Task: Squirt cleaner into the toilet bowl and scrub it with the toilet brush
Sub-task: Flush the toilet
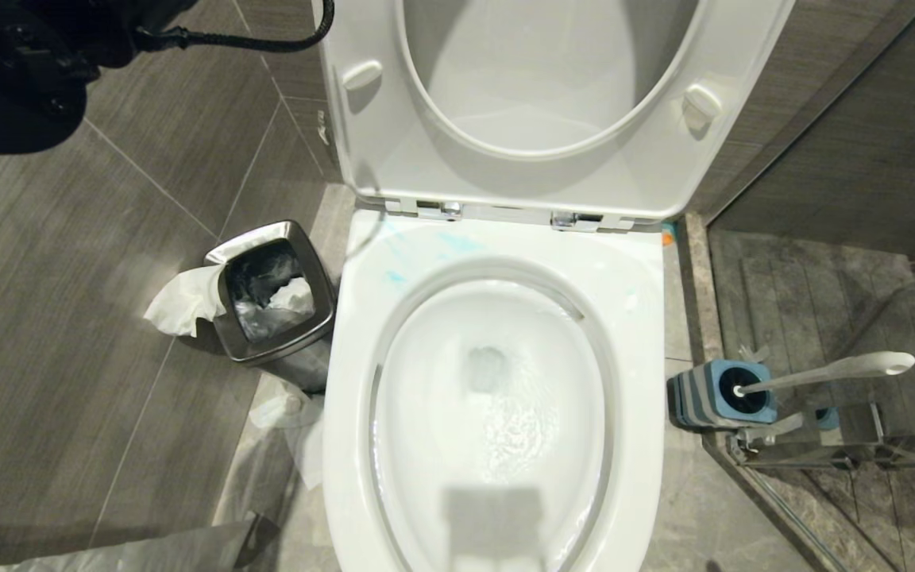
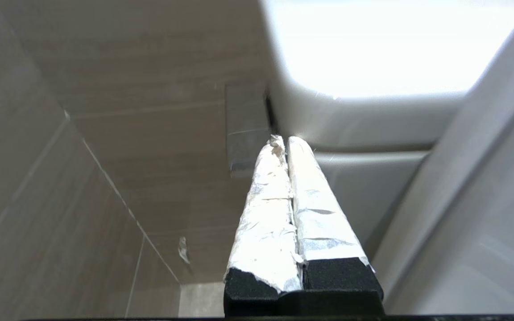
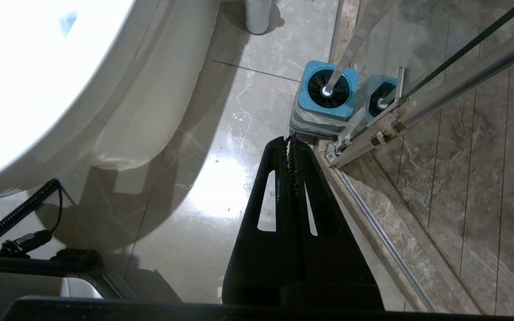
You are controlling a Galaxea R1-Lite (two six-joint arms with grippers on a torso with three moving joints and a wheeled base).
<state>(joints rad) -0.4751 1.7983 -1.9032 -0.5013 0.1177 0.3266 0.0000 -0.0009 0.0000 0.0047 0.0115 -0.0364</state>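
- Head view: you see the toilet bowl (image 1: 489, 413) with seat and lid raised, and water rippling around the drain hole. Thin turquoise streaks of the cleaner (image 1: 426, 248) lie on the back of the rim, near the hinges. The toilet brush (image 1: 827, 372) stands in its striped holder (image 1: 716, 395) on the floor just beside the bowl's right side, its handle leaning away towards the glass shower door (image 1: 847, 334). A steel waste bin (image 1: 275, 294) with crumpled paper sits by the bowl's left side. Only a dark part of the left arm shows, in the top left corner.
- Left wrist view: your left gripper (image 2: 283, 140) has its foil-wrapped fingers pressed together, holding nothing. It points at a metal flush plate (image 2: 244, 129) on the tiled wall, beside the white ceramic.
- Right wrist view: your right gripper (image 3: 289, 140) is closed and empty, hanging low over the floor with its tips aimed just short of the holder; the brush's dark bristle head sits inside.
- Judgement: the cleaner looks already applied, the brush is untouched, so scrubbing is the step ahead. You will need to open the right pincer, close on the slanted handle clear of the glass, and lift straight out.
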